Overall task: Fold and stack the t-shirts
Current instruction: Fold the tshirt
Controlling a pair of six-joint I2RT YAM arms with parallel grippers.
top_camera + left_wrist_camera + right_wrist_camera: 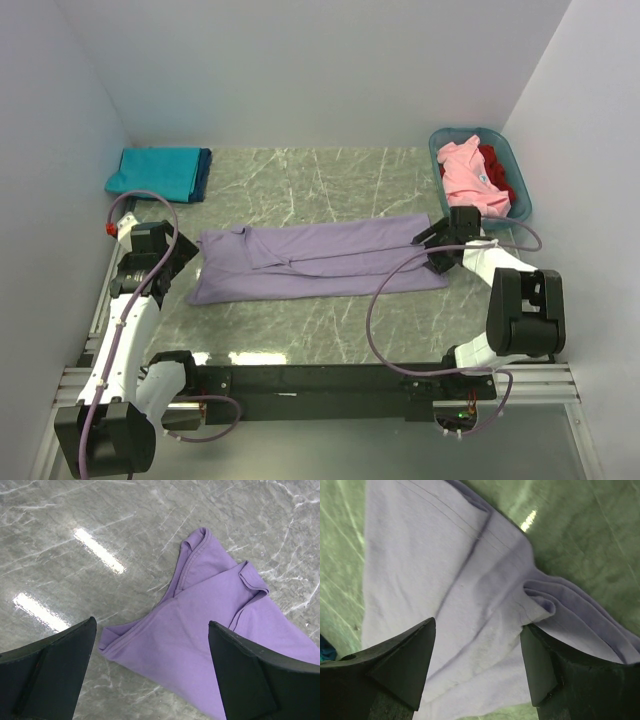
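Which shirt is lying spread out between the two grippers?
The lavender shirt; the teal one is folded far left, pink and red sit in the basket.

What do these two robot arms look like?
The left arm and right arm have white tubular links joined by chunky black joints. A thin mauve cable loops loosely along each. The left one carries a small red plug. Their jaws are flat, matte black wedges.

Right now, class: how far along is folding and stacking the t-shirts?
Done: teal shirt and dark blue shirt lie folded at the far left corner. In hand: lavender shirt, folded into a long strip, left gripper and right gripper open over its ends. Left: finish and stack it, then the pink shirt and red shirt in the basket.
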